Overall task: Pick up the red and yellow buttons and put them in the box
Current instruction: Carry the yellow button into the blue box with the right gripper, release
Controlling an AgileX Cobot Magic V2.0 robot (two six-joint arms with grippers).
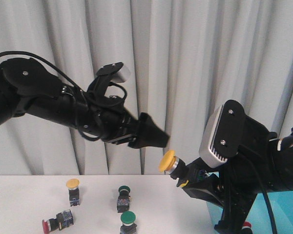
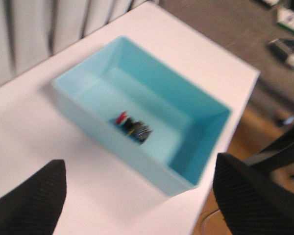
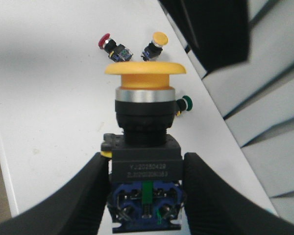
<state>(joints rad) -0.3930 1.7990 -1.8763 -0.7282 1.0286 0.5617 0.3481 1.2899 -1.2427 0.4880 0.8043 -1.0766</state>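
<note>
My right gripper (image 3: 145, 166) is shut on the dark body of a yellow button (image 3: 145, 73) and holds it in the air, cap pointing left in the front view (image 1: 168, 161). A second yellow button (image 1: 73, 184) stands on the table at the left. Near it a red button (image 1: 53, 224) lies on its side. The turquoise box (image 2: 186, 93) sits at the table's right end (image 1: 278, 214), with a red button (image 2: 121, 117) lying inside. My left gripper (image 2: 139, 200) is open and empty, raised high over the table (image 1: 151, 136).
Two green-capped buttons (image 1: 124, 190) (image 1: 128, 218) stand mid-table. The right wrist view also shows the loose red button (image 3: 104, 40), yellow button (image 3: 159, 38) and one green button (image 3: 187, 103). Grey curtains hang behind. The table edge runs just past the box.
</note>
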